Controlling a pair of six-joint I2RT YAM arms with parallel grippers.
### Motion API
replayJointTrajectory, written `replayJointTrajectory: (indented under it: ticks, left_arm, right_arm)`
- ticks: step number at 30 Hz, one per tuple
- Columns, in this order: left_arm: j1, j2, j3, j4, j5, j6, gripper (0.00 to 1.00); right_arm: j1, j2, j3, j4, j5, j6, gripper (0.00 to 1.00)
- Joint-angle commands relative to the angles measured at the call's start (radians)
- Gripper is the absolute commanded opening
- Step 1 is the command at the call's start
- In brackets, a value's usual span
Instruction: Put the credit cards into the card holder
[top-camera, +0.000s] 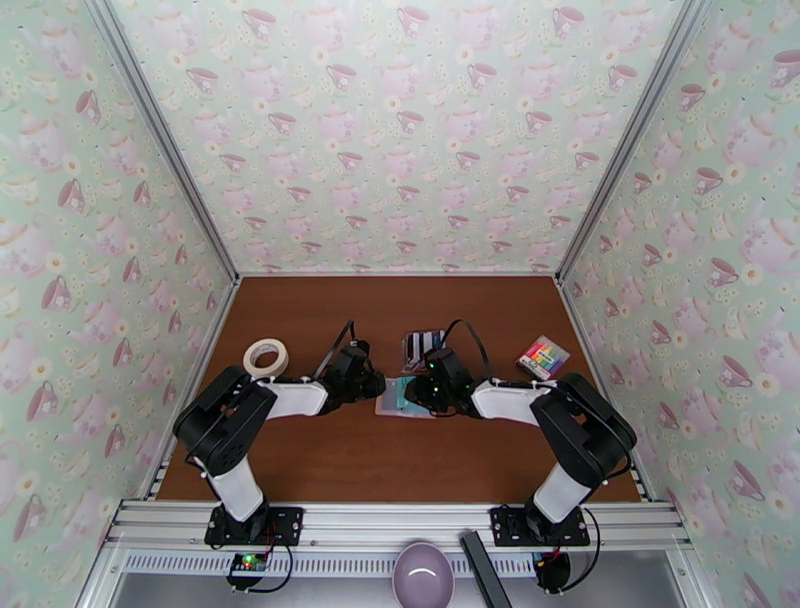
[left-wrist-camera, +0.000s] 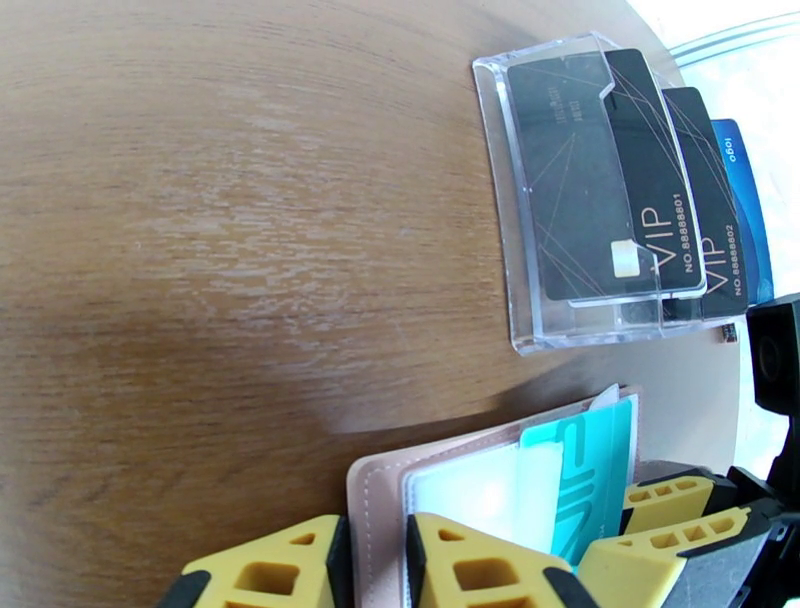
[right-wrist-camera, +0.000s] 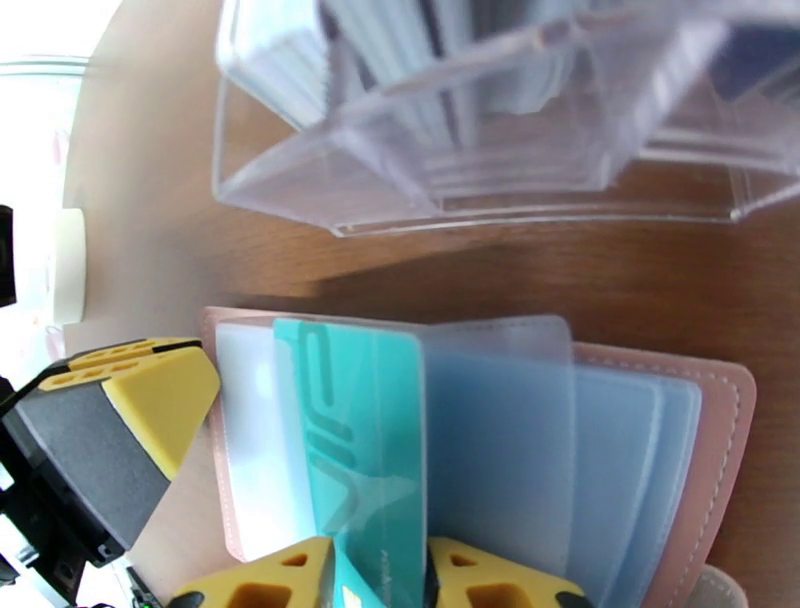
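Closest to me, at the front rail between the two arm bases, sits a purple bowl (top-camera: 422, 578) with a dark bar (top-camera: 483, 568) just beside it. Both arms reach out over the brown bench (top-camera: 400, 460) and bend inward, so their wrists meet near its middle.

Between them lies the pink wallet (right-wrist-camera: 720, 420), open and flat, with its pale bluish clear sleeves (right-wrist-camera: 500, 440) fanned out. The left fingers (left-wrist-camera: 440, 560) are slightly open over the wallet's left cover edge, which runs into the narrow gap between them. The right fingers (right-wrist-camera: 300, 570) are closed on the near end of a teal card (right-wrist-camera: 350, 420). That card stands among the sleeves on the wallet's left half. I cannot tell whether it sits inside a sleeve.

Just beyond the wallet stands a clear rack (left-wrist-camera: 500, 150), apart from it by a strip of bare wood. It holds several black cards (left-wrist-camera: 580, 190) printed with VIP and numbers, overlapping one another, and a blue card (left-wrist-camera: 745, 190) behind them.

Off to the left, near the left arm's elbow, a roll of tape (top-camera: 265, 357) lies flat. Well to the right, near the side wall, rests a striped pad (top-camera: 542, 357) of many colours. Teacup wallpaper (top-camera: 400, 150) closes in the far end.
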Motion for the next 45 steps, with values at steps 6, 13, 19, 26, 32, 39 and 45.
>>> replayJointTrajectory:
  ticks: [6,13,19,26,32,39,45]
  left_arm:
    - [-0.039,0.126,-0.056,-0.139,0.085,-0.028,0.25]
    - [-0.039,0.130,-0.056,-0.131,0.094,-0.036,0.25]
    - [-0.037,0.146,-0.056,-0.108,0.104,-0.049,0.25]
    - [-0.036,0.160,-0.061,-0.085,0.131,-0.065,0.25]
    - [-0.037,0.163,-0.069,-0.069,0.132,-0.076,0.25]
    - [-0.041,0.161,-0.086,-0.060,0.129,-0.085,0.24]
    - [-0.047,0.157,-0.117,-0.035,0.124,-0.095,0.24]
  right_arm:
    - [-0.015,-0.026,-0.035,0.047,-0.050,0.025,0.15]
    - [-0.017,-0.023,-0.043,0.055,-0.074,0.009,0.03]
    - [-0.022,-0.019,-0.075,0.099,-0.103,0.006,0.02]
    - [-0.027,0.000,-0.153,0.272,-0.172,0.051,0.01]
    - [-0.028,0.031,-0.204,0.415,-0.211,0.106,0.00]
    - [-0.029,0.113,-0.245,0.569,-0.191,0.188,0.00]
    - [-0.029,0.184,-0.284,0.715,-0.173,0.262,0.00]
